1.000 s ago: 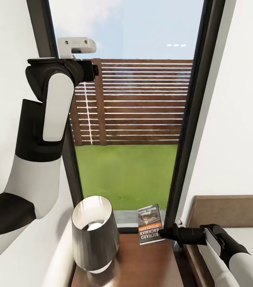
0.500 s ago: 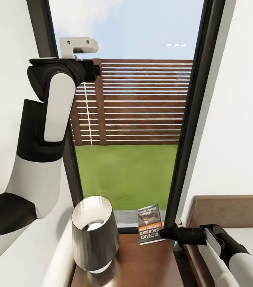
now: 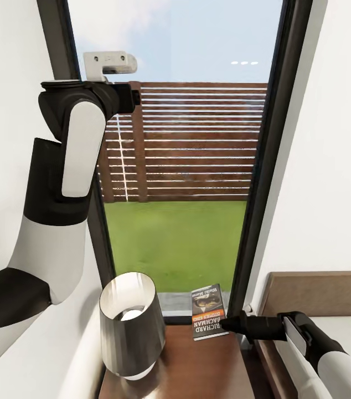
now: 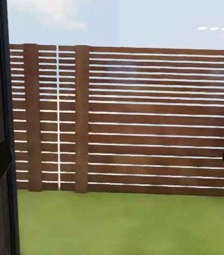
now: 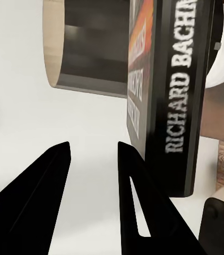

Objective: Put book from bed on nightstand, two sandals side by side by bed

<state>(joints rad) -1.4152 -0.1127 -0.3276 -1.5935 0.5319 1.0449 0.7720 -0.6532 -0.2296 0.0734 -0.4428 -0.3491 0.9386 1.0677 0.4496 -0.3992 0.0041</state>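
Orange-banded and thin, the book (image 3: 207, 311) lies flat on the nightstand (image 3: 192, 368), at its back edge near the right corner, just in front of the window (image 3: 178, 166) sill. Over the last second almost nothing has shifted: book, lamp (image 3: 130, 324) and right arm sit where they sat, and only the raised left arm (image 3: 65, 183) has drifted a touch to the right. That stillness reads as the end of the placing step, with the book already resting on the wood and nothing carrying it.

Reaching in from the bed (image 3: 330, 310) side, the right gripper (image 3: 226, 323) has its tips at the book's right edge. In the right wrist view the two dark fingers (image 5: 43, 196) stand apart with bare gap between them, and the book's spine (image 5: 178, 95) lies just beside one finger, outside the gap, so the jaws are parted and holding nothing. Whether the finger tip touches the cover I cannot tell.

High by the window frame, the left gripper (image 4: 112, 164) looks out at the fence and lawn; dark finger edges show at both sides of that picture, wide apart, with nothing between them.

So the book half of the job looks done. I judge the next move to be drawing the right arm straight back without nudging the book, then turning away to find the sandals.
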